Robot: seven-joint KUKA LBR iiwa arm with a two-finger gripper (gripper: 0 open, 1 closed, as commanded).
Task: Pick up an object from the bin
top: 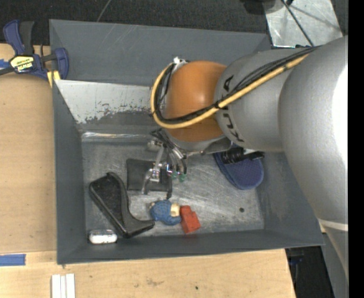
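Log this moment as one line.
arm: in bin | gripper: over right edge of dark grey square pad | nearby: blue toy, red block, long black piece | grasp: not seen

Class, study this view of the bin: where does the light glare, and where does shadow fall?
Camera view: glare whitens the bin's back wall; a soft sheen sits on the orange cover and the grey arm; shade falls under the arm, round the pincer and the blue pad; the black bar at the front left reflects little.
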